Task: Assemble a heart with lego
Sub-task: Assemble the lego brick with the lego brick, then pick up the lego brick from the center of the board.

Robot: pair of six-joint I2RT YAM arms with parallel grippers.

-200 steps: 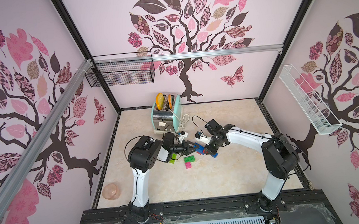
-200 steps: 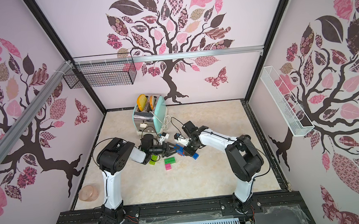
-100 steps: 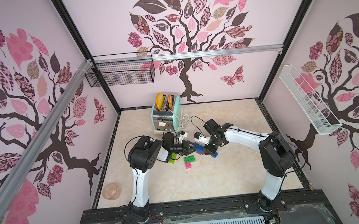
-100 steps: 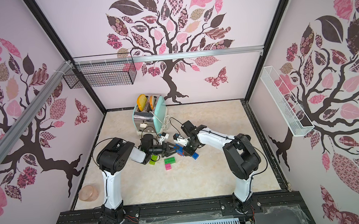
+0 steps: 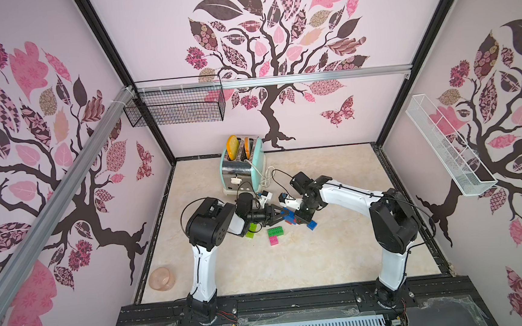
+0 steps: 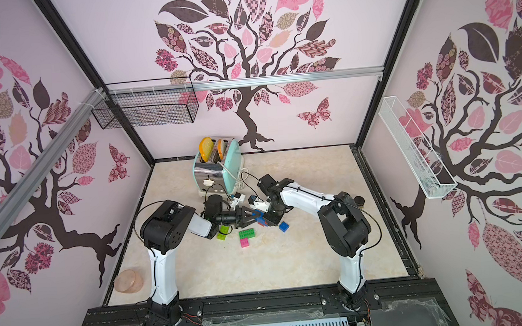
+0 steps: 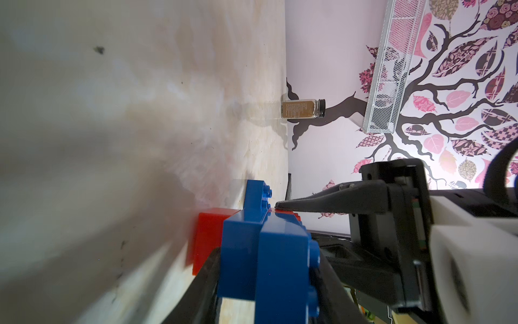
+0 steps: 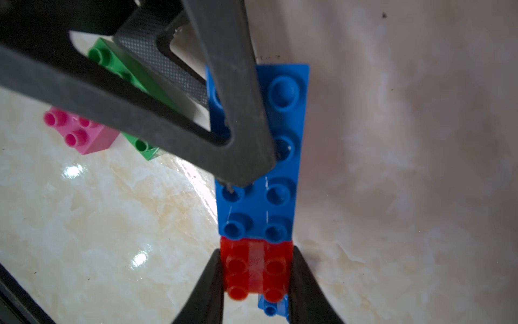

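only my right arm has shifted a little in the last second: both grippers stay clamped where blue meets red.
my left gripper [image 5: 278, 216] is narrowed on the long blue brick [image 8: 258, 157], and my right gripper [image 8: 255, 252] is closed tight on the small red brick [image 8: 256, 273], which touches that brick's end; i cannot tell whether it has seated. i judge this a press-and-hold, so the heart is barely begun: the dark green brick [image 5: 275, 232], pink brick [image 5: 273, 240], lime brick [image 5: 251, 228] and small blue brick [image 5: 312, 225] lie on the worktop [image 5: 323, 260] close by, none joined to what i hold.
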